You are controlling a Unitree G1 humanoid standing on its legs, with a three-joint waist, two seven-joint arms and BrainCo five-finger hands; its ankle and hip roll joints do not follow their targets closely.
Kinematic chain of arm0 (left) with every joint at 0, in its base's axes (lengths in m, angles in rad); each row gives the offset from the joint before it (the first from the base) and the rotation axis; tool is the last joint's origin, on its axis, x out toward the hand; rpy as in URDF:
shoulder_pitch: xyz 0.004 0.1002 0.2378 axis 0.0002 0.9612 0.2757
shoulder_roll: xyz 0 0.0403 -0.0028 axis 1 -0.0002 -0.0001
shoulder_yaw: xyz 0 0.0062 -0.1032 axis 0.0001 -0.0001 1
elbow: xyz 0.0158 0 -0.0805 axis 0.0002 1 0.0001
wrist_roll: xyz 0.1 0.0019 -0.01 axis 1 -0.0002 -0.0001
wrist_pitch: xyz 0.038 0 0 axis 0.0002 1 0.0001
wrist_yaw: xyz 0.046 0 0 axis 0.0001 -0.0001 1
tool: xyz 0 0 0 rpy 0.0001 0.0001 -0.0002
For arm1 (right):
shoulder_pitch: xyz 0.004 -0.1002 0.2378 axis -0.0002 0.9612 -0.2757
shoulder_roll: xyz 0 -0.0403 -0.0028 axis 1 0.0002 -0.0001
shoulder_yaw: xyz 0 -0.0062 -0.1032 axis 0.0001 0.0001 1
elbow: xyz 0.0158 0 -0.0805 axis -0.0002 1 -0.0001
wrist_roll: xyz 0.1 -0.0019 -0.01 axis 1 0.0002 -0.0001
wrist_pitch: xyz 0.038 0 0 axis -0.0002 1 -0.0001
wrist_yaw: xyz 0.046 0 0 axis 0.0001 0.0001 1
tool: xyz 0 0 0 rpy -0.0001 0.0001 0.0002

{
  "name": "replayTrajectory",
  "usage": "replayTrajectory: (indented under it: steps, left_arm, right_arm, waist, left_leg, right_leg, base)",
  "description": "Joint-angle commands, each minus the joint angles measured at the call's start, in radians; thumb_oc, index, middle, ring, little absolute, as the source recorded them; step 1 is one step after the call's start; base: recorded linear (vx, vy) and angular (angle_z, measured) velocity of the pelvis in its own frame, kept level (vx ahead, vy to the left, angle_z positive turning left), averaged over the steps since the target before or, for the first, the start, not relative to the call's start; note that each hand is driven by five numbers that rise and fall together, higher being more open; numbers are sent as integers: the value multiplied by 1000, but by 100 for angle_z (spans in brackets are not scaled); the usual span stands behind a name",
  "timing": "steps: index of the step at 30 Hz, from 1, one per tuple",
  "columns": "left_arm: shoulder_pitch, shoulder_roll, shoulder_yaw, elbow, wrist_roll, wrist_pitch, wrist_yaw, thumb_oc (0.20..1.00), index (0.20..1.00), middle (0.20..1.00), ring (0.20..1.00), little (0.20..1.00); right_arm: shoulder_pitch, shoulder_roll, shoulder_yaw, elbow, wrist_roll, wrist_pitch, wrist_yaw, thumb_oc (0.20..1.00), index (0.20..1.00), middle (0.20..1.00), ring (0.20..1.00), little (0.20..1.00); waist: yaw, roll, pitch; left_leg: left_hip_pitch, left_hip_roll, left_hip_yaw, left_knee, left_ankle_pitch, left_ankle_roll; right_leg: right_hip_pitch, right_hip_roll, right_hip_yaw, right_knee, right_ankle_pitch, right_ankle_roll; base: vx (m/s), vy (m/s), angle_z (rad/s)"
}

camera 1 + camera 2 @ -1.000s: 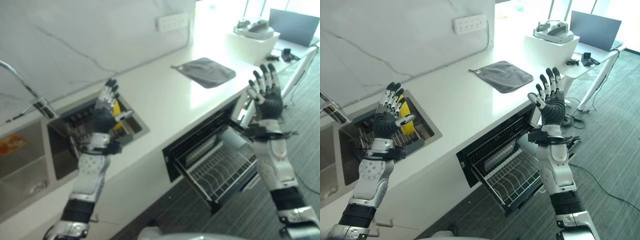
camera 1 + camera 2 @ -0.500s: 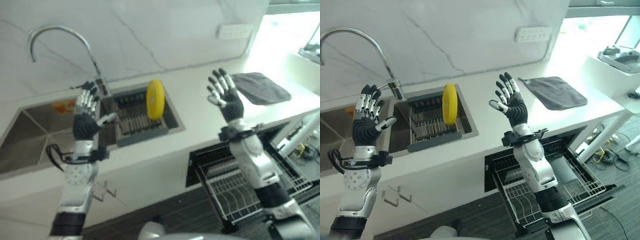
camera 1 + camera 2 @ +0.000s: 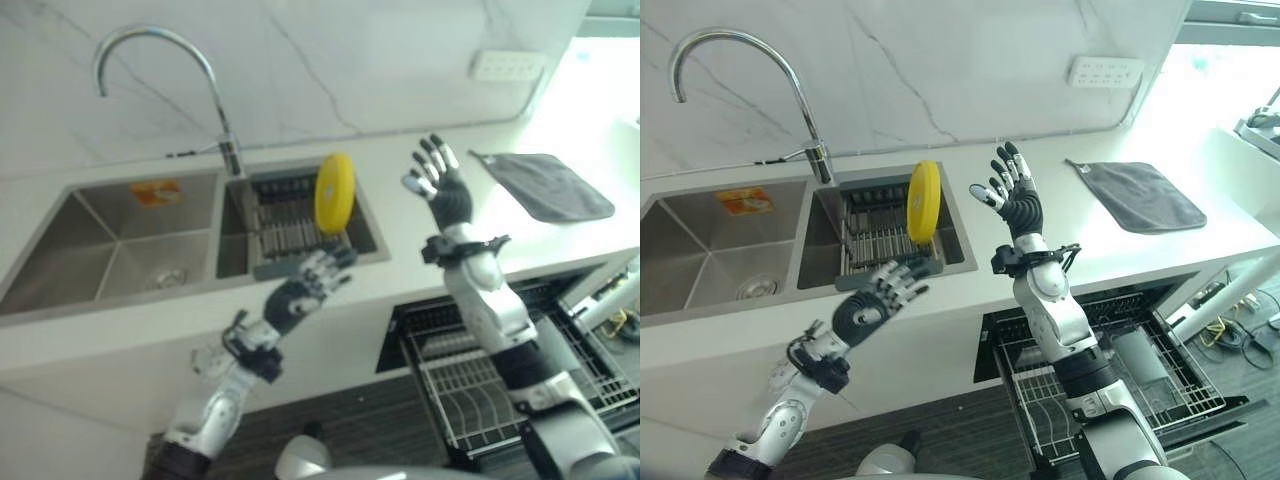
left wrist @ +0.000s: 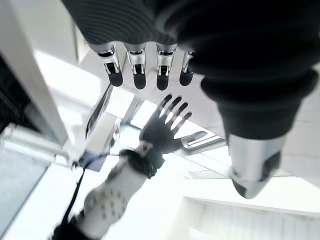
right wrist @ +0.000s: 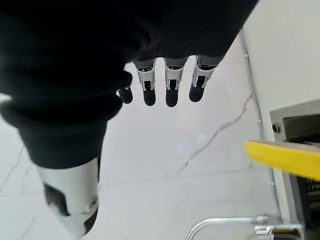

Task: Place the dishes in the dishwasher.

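Right eye view shows you the yellow plate (image 3: 923,202) upright in the rack (image 3: 872,238), between your empty, spread left hand (image 3: 883,295) and right hand (image 3: 1015,197).

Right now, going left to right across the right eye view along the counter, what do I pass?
Empty steel sink basin → curved chrome tap → upright round yellow plate in the dark rack → raised right hand → folded grey cloth.

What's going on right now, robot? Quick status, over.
Left hand open, right hand open, both empty. Round yellow plate upright in sink rack. Dishwasher rack pulled out.
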Motion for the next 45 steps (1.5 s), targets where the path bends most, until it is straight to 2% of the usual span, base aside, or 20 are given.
replayTrajectory:
  steps: [1, 2, 3, 4, 7, 11, 14, 18, 20, 21, 26, 29, 33, 34, 36, 39, 45]
  left_arm:
    - [-59, 46, -20, 22, -74, 26, -78, 1000, 1000, 1000, 1000, 1000]
    - [-67, 57, -74, 117, -11, 12, -104, 1000, 1000, 1000, 1000, 1000]
    - [-68, 61, -86, 135, 16, 14, -109, 1000, 1000, 1000, 1000, 1000]
    - [-69, 70, -125, 195, 111, -18, -131, 1000, 1000, 1000, 1000, 1000]
    - [-85, 91, -208, 351, 295, -102, -77, 1000, 1000, 1000, 1000, 1000]
    - [-107, 45, -252, 640, 483, -223, 84, 1000, 1000, 1000, 1000, 1000]
    - [-104, 3, -241, 832, 579, -328, 152, 1000, 1000, 1000, 1000, 1000]
    - [-81, -22, -186, 1041, 676, -400, 332, 1000, 1000, 1000, 1000, 1000]
    - [-67, -20, -150, 1105, 717, -413, 418, 1000, 1000, 1000, 1000, 1000]
    - [-49, -12, -108, 1154, 753, -420, 491, 1000, 1000, 1000, 1000, 1000]
    - [-20, -12, -50, 1192, 771, -411, 551, 1000, 1000, 1000, 1000, 1000]
    - [-6, -15, -31, 1192, 746, -394, 589, 1000, 1000, 1000, 1000, 1000]
    - [-26, -3, -13, 1196, 743, -422, 600, 1000, 1000, 1000, 1000, 1000]
    - [-33, 6, -12, 1184, 780, -434, 592, 1000, 1000, 1000, 1000, 1000]
    - [-33, 14, -30, 1172, 797, -438, 591, 1000, 1000, 1000, 1000, 1000]
    - [-39, 14, -40, 1170, 743, -421, 599, 1000, 1000, 1000, 1000, 1000]
    - [-45, 16, -39, 1161, 723, -442, 586, 1000, 1000, 1000, 1000, 1000]
  right_arm:
    - [-145, -57, -29, -13, 41, -87, 15, 1000, 1000, 1000, 1000, 1000]
    - [-162, -80, -29, -1, 60, -90, 33, 1000, 1000, 1000, 1000, 1000]
    - [-166, -86, -31, 3, 65, -89, 38, 1000, 1000, 1000, 1000, 1000]
    - [-175, -100, -33, 10, 77, -88, 49, 1000, 1000, 1000, 1000, 1000]
    - [-200, -115, -24, 31, 102, -90, 63, 1000, 1000, 1000, 1000, 1000]
    - [-204, -104, -5, 43, 107, -81, 98, 1000, 1000, 1000, 1000, 1000]
    - [-207, -92, 3, 49, 110, -58, 123, 1000, 1000, 1000, 1000, 1000]
    - [-223, -64, 27, 77, 136, -16, 125, 1000, 1000, 1000, 1000, 1000]
    - [-234, -54, 36, 96, 157, -7, 122, 1000, 1000, 1000, 1000, 1000]
    - [-250, -37, 46, 108, 154, 5, 107, 1000, 1000, 1000, 1000, 1000]
    - [-274, -23, 46, 125, 144, 33, 87, 1000, 1000, 1000, 1000, 1000]
    - [-288, -26, 50, 159, 155, 22, 70, 1000, 1000, 1000, 1000, 1000]
    - [-361, -46, 35, 246, 119, -22, 77, 1000, 1000, 1000, 1000, 1000]
    - [-375, -56, 30, 246, 118, -30, 68, 1000, 1000, 1000, 1000, 1000]
    - [-394, -65, 16, 254, 131, -26, 63, 1000, 1000, 1000, 1000, 1000]
    - [-420, -71, 18, 279, 137, -27, 52, 1000, 1000, 1000, 1000, 1000]
    - [-475, -98, 8, 340, 129, -34, 86, 1000, 1000, 1000, 1000, 1000]
  waist:
    - [-22, 1, 2]
    - [-40, -1, 1]
    - [-44, -2, 0]
    - [-54, -3, -2]
    - [-74, 1, 1]
    - [-96, -2, 3]
    - [-97, -11, 6]
    - [-80, -26, 14]
    - [-68, -32, 18]
    - [-52, -34, 27]
    - [-24, -35, 49]
    - [-8, -38, 60]
    - [19, -31, 107]
    - [25, -29, 122]
    - [29, -23, 136]
    - [32, -7, 149]
    - [41, 26, 178]
  left_leg:
    - [9, 18, 50, -2, -31, 20]
    - [13, 24, 65, -2, -34, 19]
    - [10, 24, 67, -2, -31, 20]
    - [9, 29, 76, -2, -31, 19]
    - [5, 39, 93, -2, -25, 15]
    - [8, 48, 110, -2, -26, 11]
    - [10, 49, 113, -2, -27, 10]
    - [8, 49, 114, -2, -27, 10]
    - [6, 49, 111, -2, -27, 9]
    - [2, 48, 105, -2, -25, 9]
    - [-7, 44, 94, -2, -27, 11]
    - [-23, 41, 83, -2, -23, 11]
    - [-68, 30, 54, -2, -16, 16]
    - [-77, 25, 48, -2, -14, 19]
    - [-85, 17, 39, -2, -12, 22]
    - [-90, 6, 32, -2, -10, 26]
    - [-123, -17, 6, -2, 0, 32]
  right_leg:
    - [-23, 11, 54, 47, -4, -63]
    - [-29, 9, 58, 48, 0, -59]
    - [-32, 9, 58, 46, 3, -59]
    - [-35, 9, 61, 45, 3, -57]
    - [-41, 10, 72, 44, 3, -55]
    - [-48, 5, 83, 45, 3, -50]
    - [-47, 1, 83, 41, 6, -47]
    - [-47, -3, 73, 39, 9, -46]
    - [-46, -3, 67, 36, 11, -45]
    - [-49, -6, 60, 38, 12, -44]
    - [-51, -9, 46, 39, 14, -41]
    - [-56, -9, 36, 36, 17, -39]
    - [-84, -15, 25, 39, 26, -34]
    - [-93, -18, 22, 44, 29, -31]
    - [-102, -23, 20, 52, 31, -29]
    - [-106, -36, 19, 58, 34, -26]
    - [-131, -64, 10, 68, 48, -18]
  base:
    - [-44, -14, 8]
    - [-35, -23, 1]
    - [0, 0, 0]
    - [0, 0, 0]
    - [-4, -1, -4]
    - [27, 7, -9]
    - [59, 7, -10]
    - [60, -3, -8]
    - [76, 17, 0]
    - [61, 45, 0]
    - [42, 39, 0]
    - [12, 38, 5]
    - [-117, 8, 13]
    - [-85, -7, 11]
    - [-38, 12, 7]
    - [4, 73, 9]
    - [-24, 64, 6]
